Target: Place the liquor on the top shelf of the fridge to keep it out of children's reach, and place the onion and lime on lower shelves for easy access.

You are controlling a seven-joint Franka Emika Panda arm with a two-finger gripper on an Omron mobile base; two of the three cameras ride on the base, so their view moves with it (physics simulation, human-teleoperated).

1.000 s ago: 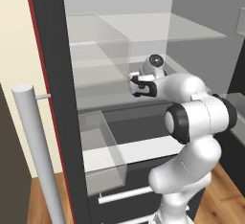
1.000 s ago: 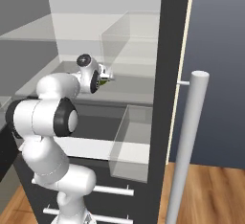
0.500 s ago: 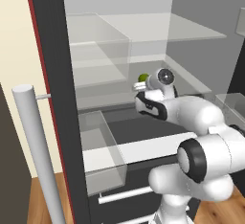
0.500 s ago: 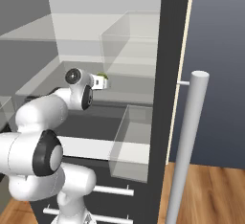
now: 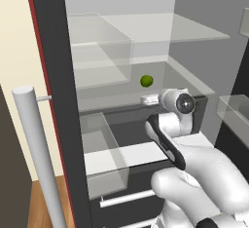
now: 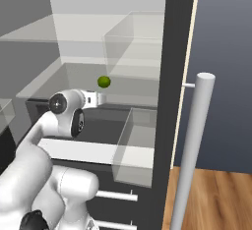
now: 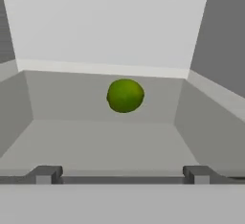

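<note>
Since the earlier frames the arm has pulled back out of the fridge (image 5: 58,51) and the lime (image 5: 147,81) is no longer at the gripper (image 7: 124,173). Gripper jaws spread wide, holding nothing. Lime sits on a lower shelf (image 5: 112,93), near the centre of the hand view, well apart from the fingertips (image 7: 45,174). Judged: lime placement done; next calls for withdrawing clear and fetching a remaining item.

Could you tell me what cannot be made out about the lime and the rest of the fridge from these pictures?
- Whether the lime touches the lower shelf: no contact line or shadow shows in the hand view.
- The fridge drawers: the arm covers part of them in both base views.
- The fingers: the hand view's bottom edge cuts them to tips.
</note>
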